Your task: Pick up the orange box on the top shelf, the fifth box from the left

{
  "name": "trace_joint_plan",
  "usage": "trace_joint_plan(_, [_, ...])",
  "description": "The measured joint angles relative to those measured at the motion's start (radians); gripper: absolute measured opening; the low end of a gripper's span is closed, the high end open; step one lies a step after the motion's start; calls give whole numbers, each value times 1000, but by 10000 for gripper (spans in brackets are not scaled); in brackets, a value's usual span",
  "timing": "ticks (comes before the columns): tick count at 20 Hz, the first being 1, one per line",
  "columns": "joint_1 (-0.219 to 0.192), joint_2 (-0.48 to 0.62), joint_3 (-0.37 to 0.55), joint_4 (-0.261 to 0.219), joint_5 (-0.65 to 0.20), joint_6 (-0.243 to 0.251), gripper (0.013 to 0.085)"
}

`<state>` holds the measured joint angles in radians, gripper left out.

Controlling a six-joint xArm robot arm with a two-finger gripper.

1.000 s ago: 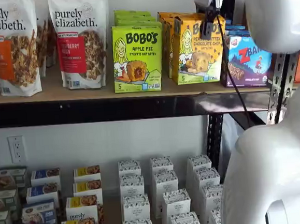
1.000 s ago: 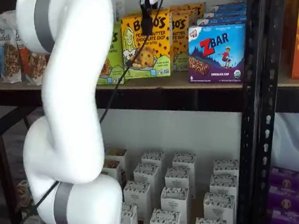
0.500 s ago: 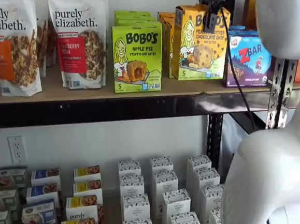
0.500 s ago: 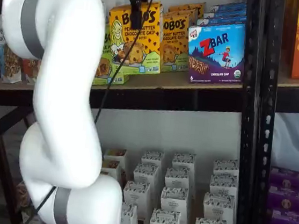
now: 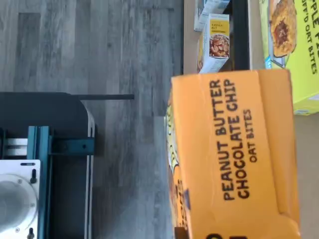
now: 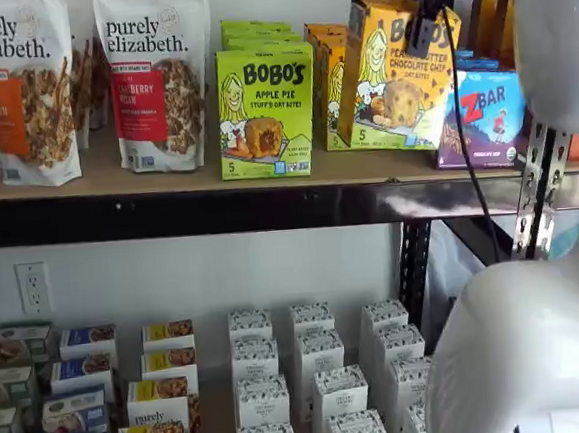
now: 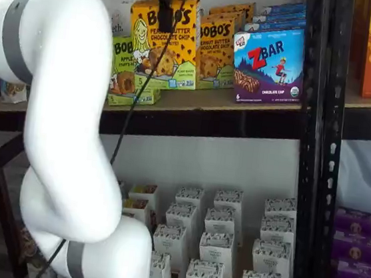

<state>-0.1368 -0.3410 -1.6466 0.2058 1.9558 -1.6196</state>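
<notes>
BOBO'S orange box [image 6: 396,76], lettered "PEANUT BUTTER CHOCOLATE CHIP" with a cartoon blonde woman, an oat bite and a "5", hangs tilted in my gripper [image 6: 423,27], its lower edge lifted clear of the top shelf [image 6: 266,173]. My black fingers are clamped on the box at its upper edge, in front of the row of matching boxes [image 7: 216,48] behind it. In the wrist view the carton's orange side panel [image 5: 234,154] fills much of the right half of the frame, reading "PEANUT BUTTER CHOCOLATE CHIP OAT BITES". Beside it on the board stands the green BOBO'S box [image 6: 265,111], marked "APPLE PIE STUFF'D OAT BITES", and on the other side the blue ZBAR box [image 7: 269,65], marked "CHOCOLATE CHIP". Two "purely elizabeth." granola bags [image 6: 155,77] stand further along the shelf. My white arm [image 7: 59,131] rises in a bent column before the shelves, its grey-banded joints low and high, a black cable [image 7: 132,106] trailing from the gripper. Small white cartons [image 6: 317,375] line the shelf below.
</notes>
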Motion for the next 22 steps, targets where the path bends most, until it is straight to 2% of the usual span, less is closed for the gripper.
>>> trace_joint_plan(3, [-15,-17,9,2,28,-13,370])
trace_joint_plan(13, [-23,-124,111,-25,10,-33,370])
trace_joint_plan(22, [-52,-190,183,-40,9,-68,370])
